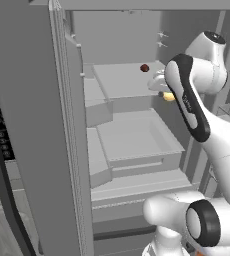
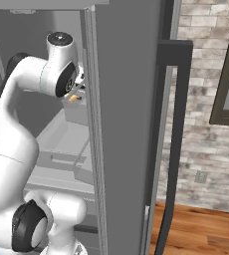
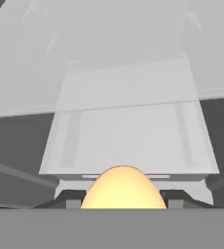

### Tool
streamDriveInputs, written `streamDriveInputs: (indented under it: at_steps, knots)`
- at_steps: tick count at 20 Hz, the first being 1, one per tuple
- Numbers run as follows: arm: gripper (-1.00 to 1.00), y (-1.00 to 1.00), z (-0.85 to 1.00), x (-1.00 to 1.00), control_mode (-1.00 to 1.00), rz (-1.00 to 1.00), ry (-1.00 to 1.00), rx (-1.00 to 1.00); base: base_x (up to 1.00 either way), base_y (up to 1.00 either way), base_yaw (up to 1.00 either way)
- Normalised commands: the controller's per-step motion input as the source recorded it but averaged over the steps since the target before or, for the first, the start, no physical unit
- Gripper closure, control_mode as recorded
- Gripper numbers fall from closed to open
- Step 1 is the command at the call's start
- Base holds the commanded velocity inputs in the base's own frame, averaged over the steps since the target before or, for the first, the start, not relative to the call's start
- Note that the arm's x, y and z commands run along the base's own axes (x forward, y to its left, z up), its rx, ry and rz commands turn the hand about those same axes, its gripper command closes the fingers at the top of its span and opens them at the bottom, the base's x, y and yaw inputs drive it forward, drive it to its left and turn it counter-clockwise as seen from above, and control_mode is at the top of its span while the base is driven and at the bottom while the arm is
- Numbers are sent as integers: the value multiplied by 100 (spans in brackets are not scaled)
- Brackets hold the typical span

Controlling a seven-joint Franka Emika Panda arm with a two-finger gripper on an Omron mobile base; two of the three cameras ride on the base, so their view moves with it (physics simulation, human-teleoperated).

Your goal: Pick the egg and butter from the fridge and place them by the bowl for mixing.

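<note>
Right up against the hand camera sits the egg (image 3: pixel 122 188), a smooth yellow-orange dome wedged between the two dark finger tips of the gripper (image 3: pixel 122 200), which pinches it from both sides. Beyond it stretches a pale grey shelf (image 3: pixel 128 121) inside the fridge (image 3: pixel 109 34), with the back wall rising behind.

From the left base view, the white arm (image 1: pixel 207 130) reaches up into the open fridge, and the egg (image 1: pixel 169 96) peeks out beside the wrist, lifted clear above the second shelf (image 1: pixel 137 135). Further back, on the top shelf (image 1: pixel 122 80), a small dark red-brown ball (image 1: pixel 144 68) rests well apart from the egg.

Over in the right base view, the egg (image 2: pixel 73 98) shows just beside the edge of the open fridge door (image 2: pixel 126 124), with a brick wall (image 2: pixel 206 164) past it.
</note>
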Motion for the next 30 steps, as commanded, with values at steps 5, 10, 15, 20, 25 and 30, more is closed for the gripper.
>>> streamDriveInputs:
  at_steps: [5,10,15,20,25,30]
  knots:
    - [100,13,-20,-71,-100,8,0,-8,0,0,0]
    - [100,18,-35,-60,-100,0,5,-19,0,0,0]
    - [100,22,-57,-44,-100,0,13,-21,0,0,0]
    - [100,24,-52,-39,-100,0,12,-23,0,0,0]
    - [100,6,-20,-7,100,0,16,-9,-2,2,0]
    - [100,0,0,0,100,0,0,0,-6,0,0]
